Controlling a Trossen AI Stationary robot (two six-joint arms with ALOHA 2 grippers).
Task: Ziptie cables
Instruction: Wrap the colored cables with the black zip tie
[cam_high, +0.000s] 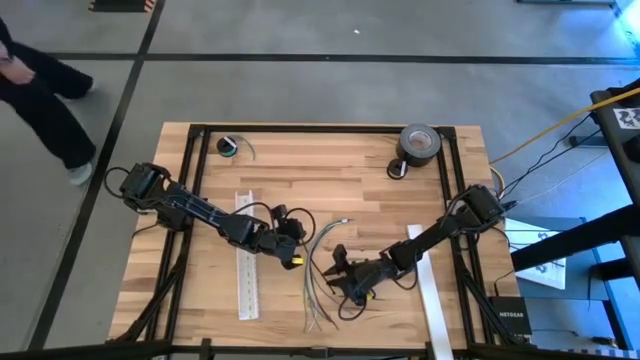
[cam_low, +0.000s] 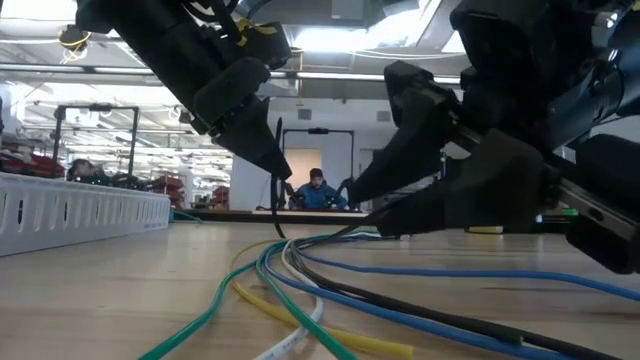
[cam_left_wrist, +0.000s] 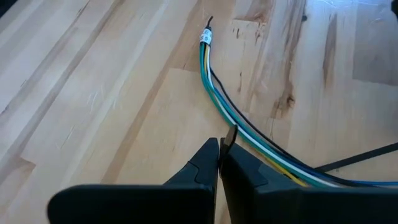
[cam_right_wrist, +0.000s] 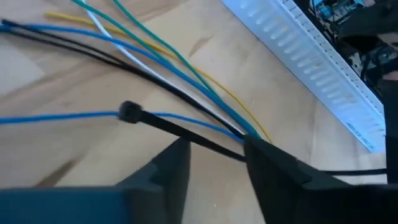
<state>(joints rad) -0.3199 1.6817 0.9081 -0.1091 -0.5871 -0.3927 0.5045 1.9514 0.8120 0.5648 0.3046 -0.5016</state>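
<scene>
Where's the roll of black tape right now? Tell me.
In the high view the roll of black tape stands at the table's far right corner, behind the right arm, with a small ring just beside it.

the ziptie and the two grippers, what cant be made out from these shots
- Ziptie, right wrist view: its tail runs under the right gripper fingers, so whether they pinch it is unclear.
- Left gripper, left wrist view: shut on a thin black strip; the fingers hide its lower part.
- Cables, high view: too thin to show whether the ziptie loops them.
- Low view: some of the cable ends are out of frame.
</scene>
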